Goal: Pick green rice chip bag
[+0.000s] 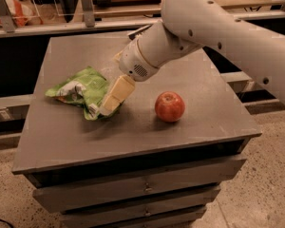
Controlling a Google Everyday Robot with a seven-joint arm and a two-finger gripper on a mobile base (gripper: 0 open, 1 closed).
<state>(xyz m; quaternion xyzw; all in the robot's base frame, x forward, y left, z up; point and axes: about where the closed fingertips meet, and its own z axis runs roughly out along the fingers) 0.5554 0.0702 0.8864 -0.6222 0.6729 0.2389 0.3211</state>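
Observation:
The green rice chip bag lies crumpled on the left half of the grey table top, bright light green with white and orange patches. My gripper, with cream-coloured fingers, reaches down from the white arm and sits over the right edge of the bag, covering that edge.
A red apple stands on the table to the right of the gripper. A dark snack bag peeks out behind the arm at the back of the table. The table has drawers below. Shelving and rails run behind it.

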